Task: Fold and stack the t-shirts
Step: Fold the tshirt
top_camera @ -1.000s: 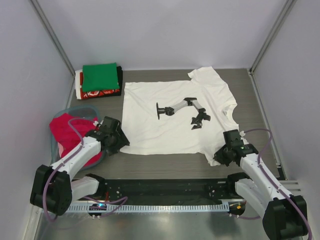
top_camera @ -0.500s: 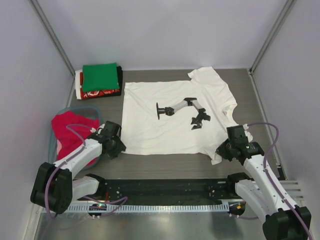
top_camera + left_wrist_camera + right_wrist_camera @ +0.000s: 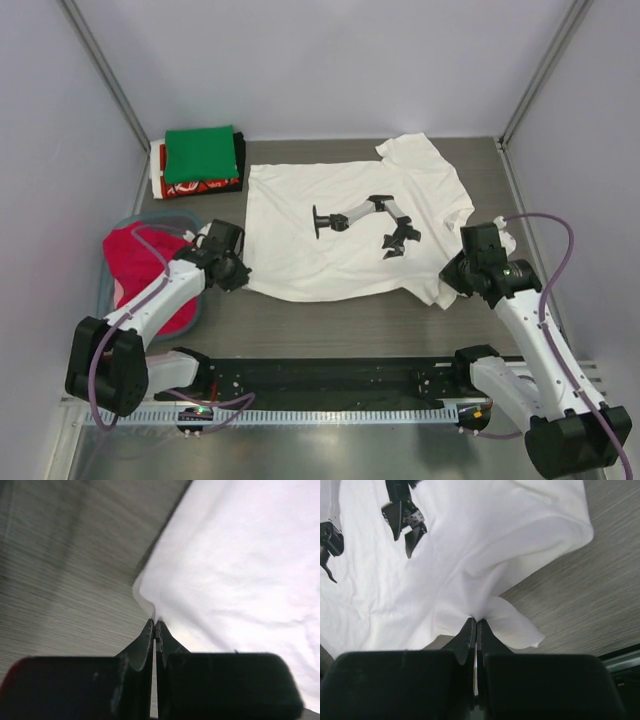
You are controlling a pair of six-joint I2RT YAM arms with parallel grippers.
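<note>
A white t-shirt (image 3: 340, 225) with a black chest print (image 3: 365, 222) lies spread on the table, collar to the right. My left gripper (image 3: 238, 274) is shut on its near-left hem corner (image 3: 156, 615), lifted a little off the wood. At the near-right, my right gripper (image 3: 452, 283) is shut on the sleeve cloth (image 3: 477, 611), which bunches and hangs from the fingertips. A folded stack with a green t-shirt (image 3: 200, 152) on top, black and red-and-white ones beneath, sits at the back left. A red/pink t-shirt (image 3: 150, 275) lies crumpled in the tub.
A grey-blue tub (image 3: 108, 295) stands at the near left beside my left arm. Metal frame posts rise at the back corners. A black rail (image 3: 330, 375) runs along the near edge between the arm bases.
The left gripper has closed on the hem corner. The right gripper has moved up and away from the near edge, pulling the shirt's near-right part with it.
</note>
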